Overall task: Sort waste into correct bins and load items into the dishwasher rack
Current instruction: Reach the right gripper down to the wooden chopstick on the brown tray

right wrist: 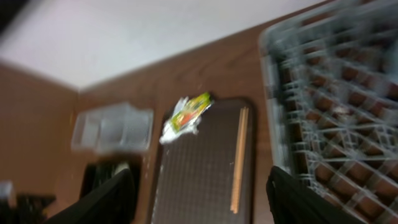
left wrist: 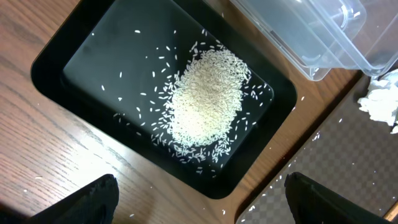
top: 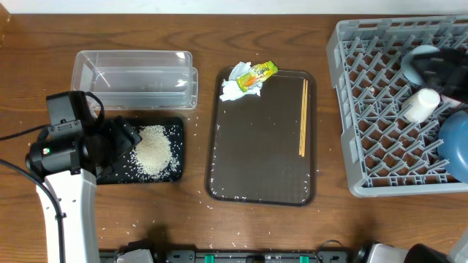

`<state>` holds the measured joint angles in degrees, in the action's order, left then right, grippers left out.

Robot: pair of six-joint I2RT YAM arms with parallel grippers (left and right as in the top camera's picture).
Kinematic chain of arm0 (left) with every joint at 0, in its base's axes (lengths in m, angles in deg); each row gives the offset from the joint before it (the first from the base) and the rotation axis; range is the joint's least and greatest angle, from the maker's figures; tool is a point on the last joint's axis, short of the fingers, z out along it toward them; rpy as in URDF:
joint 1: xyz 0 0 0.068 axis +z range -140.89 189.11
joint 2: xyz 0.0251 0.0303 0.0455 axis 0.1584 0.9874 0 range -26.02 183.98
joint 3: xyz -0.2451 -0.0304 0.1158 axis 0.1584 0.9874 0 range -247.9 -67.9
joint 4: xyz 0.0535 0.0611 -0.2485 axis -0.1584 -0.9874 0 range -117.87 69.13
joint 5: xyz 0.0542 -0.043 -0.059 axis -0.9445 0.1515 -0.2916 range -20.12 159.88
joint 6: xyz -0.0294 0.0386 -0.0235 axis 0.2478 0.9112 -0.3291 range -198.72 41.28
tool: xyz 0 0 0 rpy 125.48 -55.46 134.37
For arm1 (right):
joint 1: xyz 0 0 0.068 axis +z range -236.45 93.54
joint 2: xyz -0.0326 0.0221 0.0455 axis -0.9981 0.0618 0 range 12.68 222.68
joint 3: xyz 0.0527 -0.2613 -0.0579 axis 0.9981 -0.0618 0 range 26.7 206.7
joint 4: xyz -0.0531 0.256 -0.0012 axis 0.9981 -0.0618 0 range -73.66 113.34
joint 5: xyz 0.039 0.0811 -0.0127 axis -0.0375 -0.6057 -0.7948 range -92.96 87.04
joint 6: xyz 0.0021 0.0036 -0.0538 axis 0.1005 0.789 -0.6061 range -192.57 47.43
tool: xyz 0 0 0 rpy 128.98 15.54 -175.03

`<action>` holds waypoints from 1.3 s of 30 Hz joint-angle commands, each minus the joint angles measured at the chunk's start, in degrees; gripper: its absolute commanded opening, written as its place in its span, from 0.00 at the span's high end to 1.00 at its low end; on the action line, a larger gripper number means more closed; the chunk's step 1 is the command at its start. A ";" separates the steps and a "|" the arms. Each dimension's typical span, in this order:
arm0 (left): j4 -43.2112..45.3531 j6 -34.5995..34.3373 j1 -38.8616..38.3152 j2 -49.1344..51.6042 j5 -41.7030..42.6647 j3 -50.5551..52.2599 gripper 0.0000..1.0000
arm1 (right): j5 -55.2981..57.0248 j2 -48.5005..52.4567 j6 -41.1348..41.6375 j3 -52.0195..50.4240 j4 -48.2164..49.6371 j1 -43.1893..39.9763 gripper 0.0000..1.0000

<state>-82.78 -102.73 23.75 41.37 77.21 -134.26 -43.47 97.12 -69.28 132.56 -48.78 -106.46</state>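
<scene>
Left gripper (left wrist: 199,202) hangs with its jaws spread wide and nothing between them, over the black tray (left wrist: 99,56). That tray sits just left of the brown serving tray (top: 256,153) and carries the heap of rice (left wrist: 205,102). Right gripper (right wrist: 199,205) is blurred in its own view, but its jaws also stand apart with nothing between them, above the dishwasher rack (top: 365,124) to the serving tray's right. The white cup (top: 423,104) and large blue bowl (top: 457,150) lie in the rack.

The rice looks done. What seems left is the napkin (top: 232,89) and wrapper (top: 257,74) at the serving tray's far-left corner, and the chopsticks (top: 303,117) along its right edge. The next move likely calls for a pinch on the wrapper, which touches the napkin — one may drag the other. The clear tub (top: 135,73) lies left of the serving tray's far-left corner.
</scene>
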 commanded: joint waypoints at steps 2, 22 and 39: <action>-0.22 0.13 0.35 0.02 -0.09 -0.72 0.12 | 24.22 3.63 6.19 -0.02 0.44 14.86 0.26; -0.22 0.11 0.35 0.02 -0.09 -0.72 0.12 | 36.02 33.27 18.25 -0.02 4.52 36.76 0.64; -0.22 0.11 0.35 0.02 -0.07 -0.72 0.12 | 44.87 44.74 24.85 -0.02 6.51 38.86 0.64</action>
<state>-82.78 -102.73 23.75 41.37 77.21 -134.26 -3.49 141.32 -46.62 132.46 -42.13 -67.95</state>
